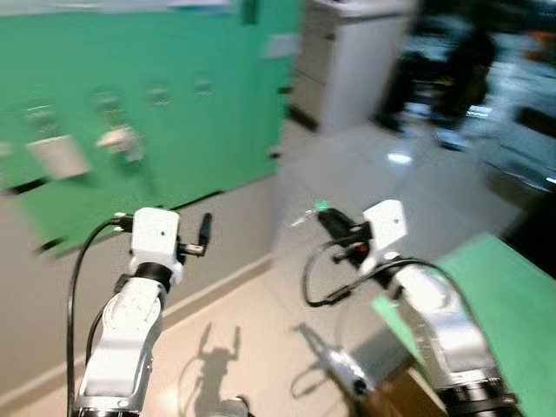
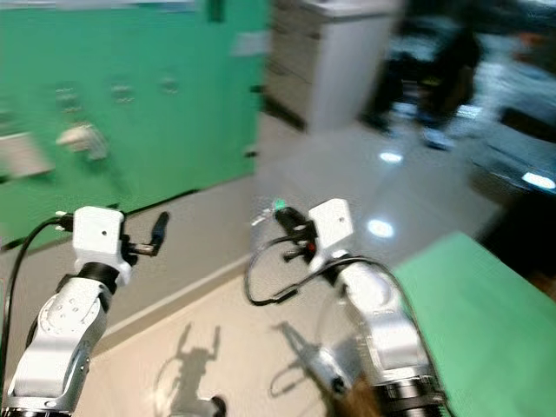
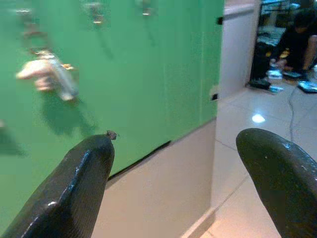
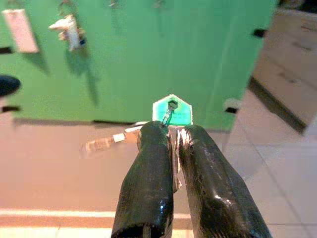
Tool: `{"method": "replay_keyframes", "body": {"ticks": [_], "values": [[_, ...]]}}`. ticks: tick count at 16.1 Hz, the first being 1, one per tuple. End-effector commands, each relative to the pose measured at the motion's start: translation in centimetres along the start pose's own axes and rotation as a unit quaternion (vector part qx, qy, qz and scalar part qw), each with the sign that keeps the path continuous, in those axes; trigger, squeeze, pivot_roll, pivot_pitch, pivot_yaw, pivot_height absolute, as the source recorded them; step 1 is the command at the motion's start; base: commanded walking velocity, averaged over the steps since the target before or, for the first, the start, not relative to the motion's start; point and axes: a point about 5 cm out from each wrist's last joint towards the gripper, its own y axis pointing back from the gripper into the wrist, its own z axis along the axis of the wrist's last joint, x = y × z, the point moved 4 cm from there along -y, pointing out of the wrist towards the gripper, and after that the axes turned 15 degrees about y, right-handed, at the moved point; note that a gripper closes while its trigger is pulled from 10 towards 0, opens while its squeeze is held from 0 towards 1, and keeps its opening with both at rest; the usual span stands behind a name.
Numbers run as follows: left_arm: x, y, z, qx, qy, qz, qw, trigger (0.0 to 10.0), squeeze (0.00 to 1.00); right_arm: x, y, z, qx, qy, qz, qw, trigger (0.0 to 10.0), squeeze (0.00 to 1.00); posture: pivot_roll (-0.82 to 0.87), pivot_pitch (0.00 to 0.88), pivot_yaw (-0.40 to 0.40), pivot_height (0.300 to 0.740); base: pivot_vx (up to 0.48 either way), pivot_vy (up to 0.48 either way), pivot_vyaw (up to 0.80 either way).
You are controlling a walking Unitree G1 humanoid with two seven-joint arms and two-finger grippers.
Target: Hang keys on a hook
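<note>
Plainly, from the head cameras the scene is blurred: the right gripper (image 1: 326,217) is raised ahead of the robot with the keys (image 1: 314,210) pinched at its tip, a green tag showing, still well apart from the green wall panel (image 1: 191,113) where a row of hooks (image 1: 159,92) sits high up, some already carrying items. The right arm reaches forward with its elbow bent low; the left arm is lifted beside it, its gripper (image 1: 204,233) pointing forward near the wall. In the left wrist view the two black fingers (image 3: 74,188) stand wide apart with nothing between them, facing the panel and a pale object hanging (image 3: 49,77) on one hook. In the right wrist view the fingers (image 4: 148,178) are pressed together on the key ring, the green tag (image 4: 172,111) and a silver key (image 4: 106,144) dangling beyond the tips. The risk, I judge, is that the loosely swinging ring misses the small hook, or slips from the narrow pinch, should the approach be hurried while the body moves.
</note>
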Motion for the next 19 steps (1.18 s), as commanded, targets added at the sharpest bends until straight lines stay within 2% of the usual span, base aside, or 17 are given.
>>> {"method": "replay_keyframes", "body": {"ticks": [1,2,4,5,7,10,12,13,14,15,17,18,19], "values": [[-0.8,-0.3,0.3,-0.004,0.002,-0.02,1.0,10.0,0.0,-0.5,0.5,0.1,-0.002,-0.005,-0.006,1.0,0.0,0.0,0.07,0.001,-0.061,0.74,0.0,0.0,0.52],[-1.1,-0.3,0.1,-0.001,0.007,-0.023,1.0,10.0,0.0,-0.8,0.7,0.1,-0.002,-0.005,-0.007,1.0,0.0,0.0,0.07,0.0,-0.051,0.74,0.0,0.0,0.51],[-2.4,-0.6,-0.8,0.013,0.013,-0.038,0.999,10.0,0.0,-1.7,0.6,-0.2,-0.001,-0.018,-0.049,0.999,0.0,0.0,0.04,0.0,-0.04,0.74,0.0,0.0,0.51],[-3.4,-0.8,-1.1,0.013,0.005,-0.047,0.999,10.0,0.0,-1.4,0.6,-0.3,-0.001,-0.019,-0.053,0.998,0.0,0.0,0.02,0.0,-0.023,0.74,0.0,0.0,0.51],[-4.4,-1.2,-1.1,0.009,0.022,-0.054,0.998,10.0,0.0,-1.5,0.9,-0.5,-0.001,-0.018,-0.06,0.998,0.0,0.0,0.0,0.0,-0.009,0.74,0.0,0.0,0.51],[-5.0,-1.2,-1.4,0.017,0.018,-0.069,0.997,10.0,0.0,-1.6,1.2,-0.3,-0.005,-0.012,-0.063,0.998,0.0,0.0,-0.01,0.0,0.01,0.74,0.0,0.0,0.51],[-3.6,-1.0,-1.3,0.014,0.013,-0.05,0.999,10.0,0.0,-2.4,1.6,-0.5,0.0,-0.028,-0.098,0.995,0.0,0.0,0.0,0.0,-0.005,0.74,0.0,0.0,0.5],[-2.3,-0.6,-1.9,0.019,0.03,-0.02,0.999,10.0,0.0,-3.2,2.2,-1.5,0.022,-0.046,-0.156,0.987,0.0,0.0,0.0,0.0,-0.012,0.74,0.0,0.0,0.51],[-1.2,0.0,-2.5,0.027,0.049,0.007,0.998,10.0,0.0,-3.3,2.9,-2.4,0.038,-0.061,-0.186,0.98,0.0,0.0,0.0,0.0,-0.011,0.74,0.0,0.0,0.5],[0.9,2.8,-3.9,0.044,0.082,0.046,0.995,10.0,0.0,-3.0,4.0,-3.3,0.056,-0.06,-0.209,0.975,0.0,0.0,0.0,0.0,-0.012,0.74,0.0,0.0,0.51],[1.9,4.6,-5.2,0.07,0.097,0.065,0.991,10.0,0.0,-2.9,4.8,-3.8,0.067,-0.052,-0.221,0.972,0.0,0.0,0.0,0.0,-0.017,0.74,0.0,0.0,0.5],[1.8,5.6,-5.8,0.089,0.095,0.055,0.99,10.0,0.0,-2.1,6.0,-4.2,0.082,-0.048,-0.214,0.972,0.0,0.0,0.01,0.0,-0.032,0.74,0.0,0.0,0.5],[0.9,5.0,-4.8,0.071,0.077,0.018,0.994,10.0,0.0,-0.8,8.0,-5.1,0.11,-0.036,-0.193,0.974,0.0,0.0,0.03,0.0,-0.053,0.74,0.0,0.0,0.51]]}}
